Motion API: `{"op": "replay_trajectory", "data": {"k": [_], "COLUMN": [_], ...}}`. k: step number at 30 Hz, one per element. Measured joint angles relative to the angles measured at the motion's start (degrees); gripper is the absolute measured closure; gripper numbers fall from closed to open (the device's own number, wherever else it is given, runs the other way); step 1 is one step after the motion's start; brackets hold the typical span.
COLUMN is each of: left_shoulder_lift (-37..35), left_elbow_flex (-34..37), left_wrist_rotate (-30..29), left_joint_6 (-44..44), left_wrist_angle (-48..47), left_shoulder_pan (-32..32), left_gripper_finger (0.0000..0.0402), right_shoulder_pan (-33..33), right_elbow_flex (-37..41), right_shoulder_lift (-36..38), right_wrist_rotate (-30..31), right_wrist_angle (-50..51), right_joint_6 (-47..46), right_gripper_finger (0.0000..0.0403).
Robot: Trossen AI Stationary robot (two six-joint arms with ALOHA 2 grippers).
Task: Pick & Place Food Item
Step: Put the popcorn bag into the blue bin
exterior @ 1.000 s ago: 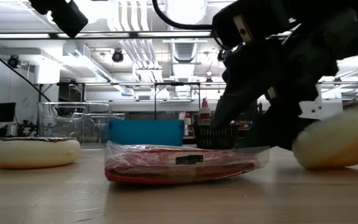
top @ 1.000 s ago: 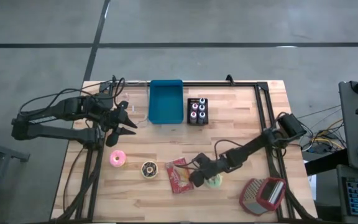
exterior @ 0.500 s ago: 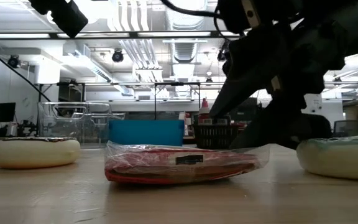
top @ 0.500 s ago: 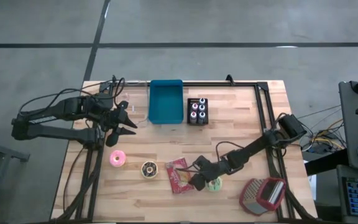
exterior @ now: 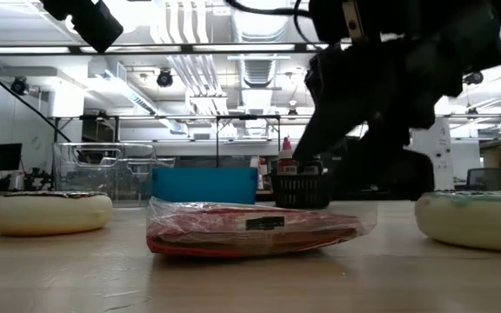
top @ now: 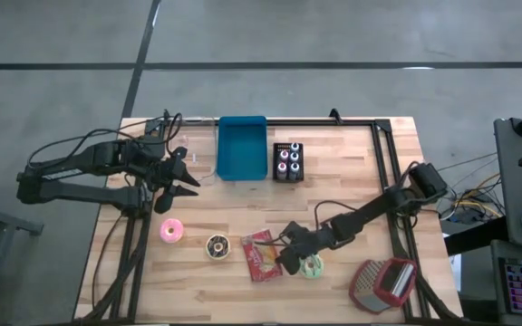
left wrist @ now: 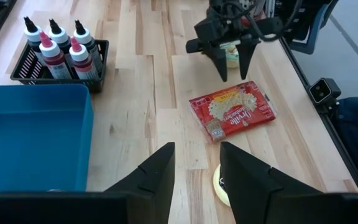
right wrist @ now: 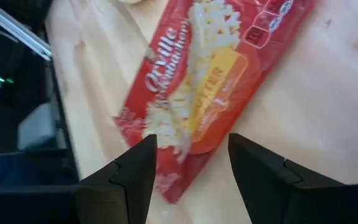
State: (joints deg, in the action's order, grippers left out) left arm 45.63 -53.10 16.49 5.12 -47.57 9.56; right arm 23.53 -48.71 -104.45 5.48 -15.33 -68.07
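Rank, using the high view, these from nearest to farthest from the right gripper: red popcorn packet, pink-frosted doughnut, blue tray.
1. Red popcorn packet, right beside the right gripper.
2. Pink-frosted doughnut, toward the table's left side.
3. Blue tray, at the far edge.

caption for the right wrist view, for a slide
Open right gripper poised just above the red popcorn packet on the wooden table.

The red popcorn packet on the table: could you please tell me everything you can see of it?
The popcorn packet is a flat red bag in clear plastic wrap, printed with popcorn, a yellow band and white lettering. It lies flat and slightly askew on the wooden table, near the front edge, between the chocolate donut and the green-frosted donut. It looks sealed and unopened. The right gripper hovers open just beside it; no contact is visible.
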Motion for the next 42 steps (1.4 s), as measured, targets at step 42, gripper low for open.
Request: {"op": "replay_trajectory", "data": {"k": [42], "left_shoulder_lift": [0.0], "left_elbow_flex": [0.0], "left_wrist_rotate": [0.0], "left_joint_6": [0.0], "left_wrist_angle": [0.0], "left_shoulder_pan": [0.0], "left_gripper_finger": [0.0268], "right_shoulder_pan": [0.0], "right_elbow_flex": [-0.8], "right_shoulder_lift": [-8.5], "right_wrist_rotate": [0.5], "right_wrist_angle": [-10.2], "right_joint_6": [2.4], "right_gripper_finger": [0.0246]}}
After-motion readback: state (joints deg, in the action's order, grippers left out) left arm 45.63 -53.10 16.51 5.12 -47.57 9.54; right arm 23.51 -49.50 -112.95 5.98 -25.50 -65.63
